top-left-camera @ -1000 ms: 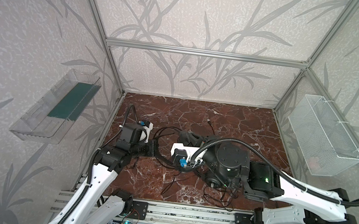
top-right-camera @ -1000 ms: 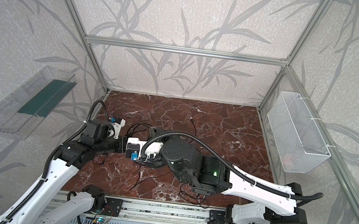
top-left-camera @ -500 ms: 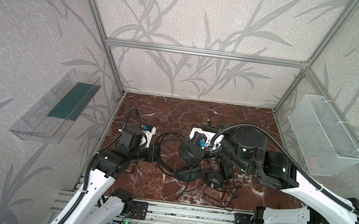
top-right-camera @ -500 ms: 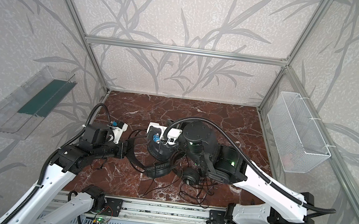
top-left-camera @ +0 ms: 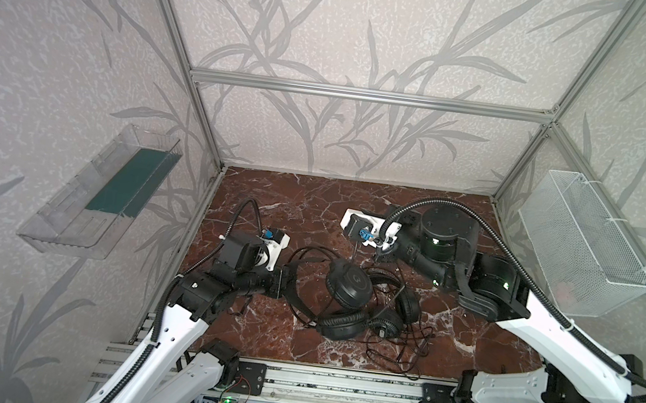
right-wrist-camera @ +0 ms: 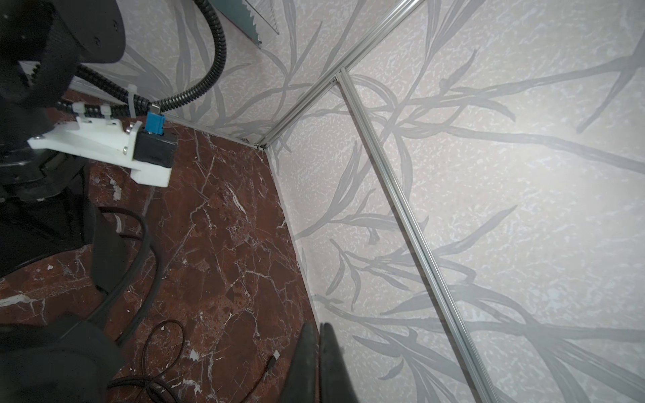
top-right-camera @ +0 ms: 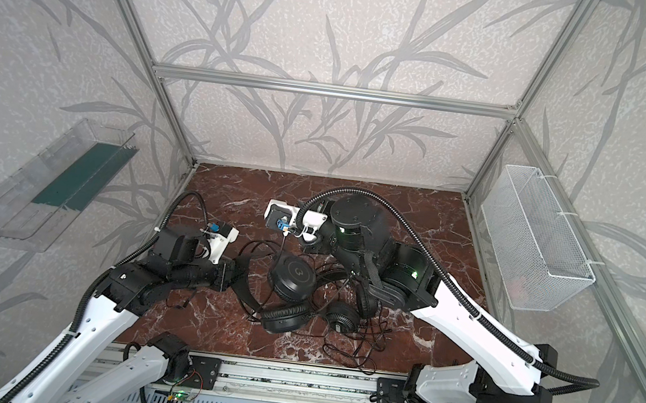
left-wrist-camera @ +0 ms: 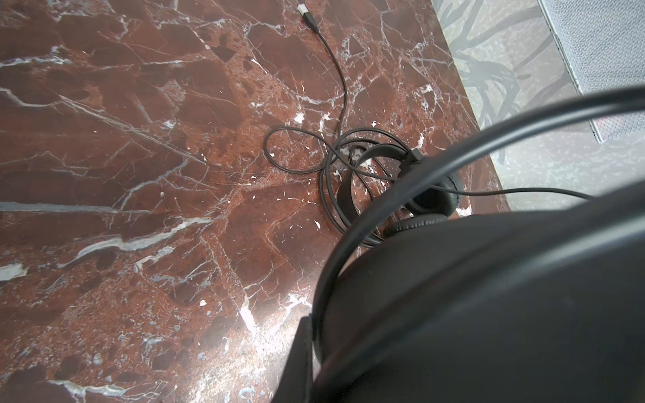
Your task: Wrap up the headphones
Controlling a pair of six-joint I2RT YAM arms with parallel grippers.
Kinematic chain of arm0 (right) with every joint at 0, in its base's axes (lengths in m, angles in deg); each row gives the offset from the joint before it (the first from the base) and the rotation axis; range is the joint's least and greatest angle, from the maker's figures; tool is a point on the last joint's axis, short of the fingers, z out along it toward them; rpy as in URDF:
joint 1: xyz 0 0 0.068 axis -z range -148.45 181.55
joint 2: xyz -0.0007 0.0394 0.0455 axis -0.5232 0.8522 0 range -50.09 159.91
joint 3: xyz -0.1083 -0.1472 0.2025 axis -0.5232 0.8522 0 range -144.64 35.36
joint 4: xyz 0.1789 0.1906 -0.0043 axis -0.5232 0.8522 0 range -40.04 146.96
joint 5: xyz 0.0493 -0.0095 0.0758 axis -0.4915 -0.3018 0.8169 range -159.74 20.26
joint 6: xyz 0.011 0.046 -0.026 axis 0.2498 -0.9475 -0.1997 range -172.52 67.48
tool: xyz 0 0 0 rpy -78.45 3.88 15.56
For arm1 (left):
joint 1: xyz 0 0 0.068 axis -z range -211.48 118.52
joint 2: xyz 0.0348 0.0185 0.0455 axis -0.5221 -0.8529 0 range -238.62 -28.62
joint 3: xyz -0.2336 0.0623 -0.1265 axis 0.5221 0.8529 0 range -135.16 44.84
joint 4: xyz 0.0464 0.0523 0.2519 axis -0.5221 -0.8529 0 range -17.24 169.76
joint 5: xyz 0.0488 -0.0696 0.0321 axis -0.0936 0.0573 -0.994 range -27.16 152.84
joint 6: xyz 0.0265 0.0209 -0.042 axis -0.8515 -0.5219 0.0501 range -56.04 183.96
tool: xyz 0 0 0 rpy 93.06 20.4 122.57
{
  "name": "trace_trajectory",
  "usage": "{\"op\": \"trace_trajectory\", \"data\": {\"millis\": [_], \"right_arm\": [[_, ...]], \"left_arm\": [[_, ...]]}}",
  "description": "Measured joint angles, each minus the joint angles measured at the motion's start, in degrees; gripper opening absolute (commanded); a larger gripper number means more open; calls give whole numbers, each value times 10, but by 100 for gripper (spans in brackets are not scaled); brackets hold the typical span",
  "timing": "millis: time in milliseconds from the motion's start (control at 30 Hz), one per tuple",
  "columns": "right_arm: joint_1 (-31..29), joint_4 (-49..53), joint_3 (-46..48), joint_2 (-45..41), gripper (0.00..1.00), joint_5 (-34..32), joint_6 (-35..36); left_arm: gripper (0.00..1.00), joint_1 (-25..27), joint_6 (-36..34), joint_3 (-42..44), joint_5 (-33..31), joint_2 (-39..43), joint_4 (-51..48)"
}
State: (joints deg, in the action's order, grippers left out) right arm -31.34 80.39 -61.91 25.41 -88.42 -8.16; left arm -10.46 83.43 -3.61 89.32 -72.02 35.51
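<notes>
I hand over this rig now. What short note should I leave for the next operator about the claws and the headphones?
Left claw: shut on one headband.
Right claw: shut, apparently on a thin cable running taut up from the pile.
Headphones: one set held up by the left claw, the other on the table, cables loose, one plug lying free.
Done: nothing wrapped yet.
Left: untangle the sets, coil each cable.

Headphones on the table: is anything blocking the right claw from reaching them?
Nothing visible does. The right gripper, shut, sits just behind the headphones, with only bare marble table and their own thin cable in between. The left gripper is shut on one headband.
</notes>
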Motion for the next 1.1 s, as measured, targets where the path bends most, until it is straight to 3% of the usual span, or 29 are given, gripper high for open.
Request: {"op": "trace_trajectory", "data": {"millis": [200,467,1100], "right_arm": [[14,12,5,-20,0,39,-7],[23,14,58,-108,0,102,-27],[82,24,100,-145,0,183,-63]], "left_arm": [[0,0,-2,0,0,14,2],[0,3,-6,0,0,9,1],[0,27,-19,0,9,12,6]]}}
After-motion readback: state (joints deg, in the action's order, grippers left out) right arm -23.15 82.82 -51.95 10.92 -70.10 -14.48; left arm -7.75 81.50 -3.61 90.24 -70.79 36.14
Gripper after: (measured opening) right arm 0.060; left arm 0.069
